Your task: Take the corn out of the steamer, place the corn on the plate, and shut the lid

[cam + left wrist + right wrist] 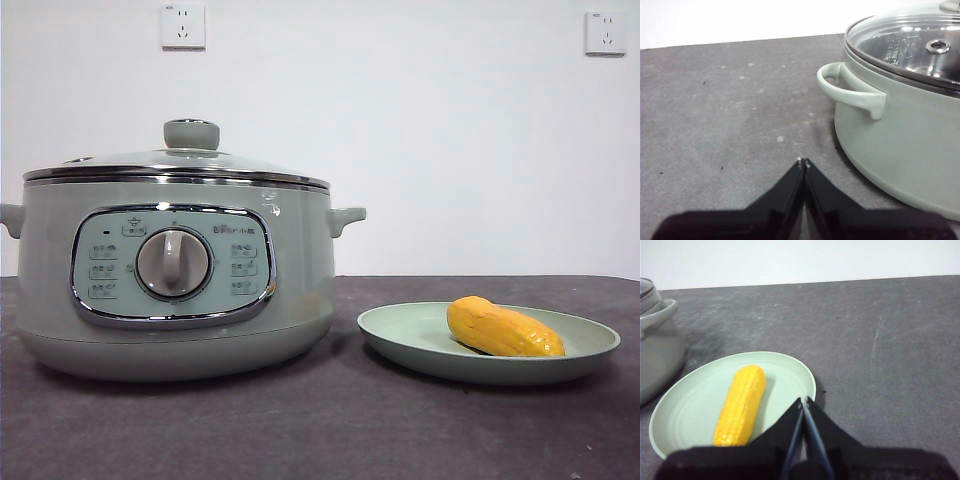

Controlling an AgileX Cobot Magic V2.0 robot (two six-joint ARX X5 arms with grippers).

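Note:
The sage-green steamer (175, 275) stands at the left of the table with the glass lid (180, 165) seated on its rim, knob on top. To its right the pale green plate (400, 335) holds the yellow corn (503, 327), lying on its side. My left gripper (803, 162) is shut and empty, hovering over bare table beside the steamer's side handle (850, 90). Held back short of the near edge of the plate (685, 400), my right gripper (803, 401) is shut and empty. Neither arm shows in the front view.
The dark grey tabletop (320, 430) stretches in front of the steamer and plate. A white wall with two sockets (182, 25) stands behind the table. Open tabletop (890, 340) lies beyond the plate on the right side.

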